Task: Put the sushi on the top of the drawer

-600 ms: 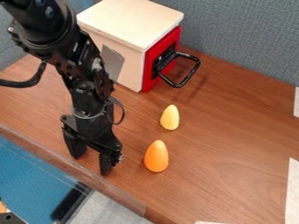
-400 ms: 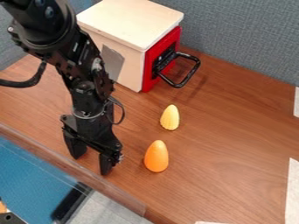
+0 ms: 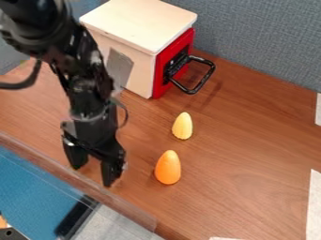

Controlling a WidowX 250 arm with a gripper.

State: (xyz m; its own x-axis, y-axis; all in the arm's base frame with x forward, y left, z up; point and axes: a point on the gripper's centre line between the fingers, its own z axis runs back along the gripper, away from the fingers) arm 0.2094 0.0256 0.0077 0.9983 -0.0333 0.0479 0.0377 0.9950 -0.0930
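My gripper hangs low over the left front of the wooden table, its two fingers apart with nothing visible between them. To its right stands an orange, egg-shaped piece, and behind that one a smaller pale yellow ribbed piece. Neither looks like clear sushi; I cannot tell whether one of them is meant. The drawer is a box at the back left with a bare, light wooden top, a red front and a black handle.
The table has a raised clear edge strip at the front left, close to the gripper. A grey partition runs along the back. The drawer's black handle juts out over the table. White strips lie at the right edge.
The arm and gripper have shifted slightly to the left. Both small pieces and the drawer stand where they were.
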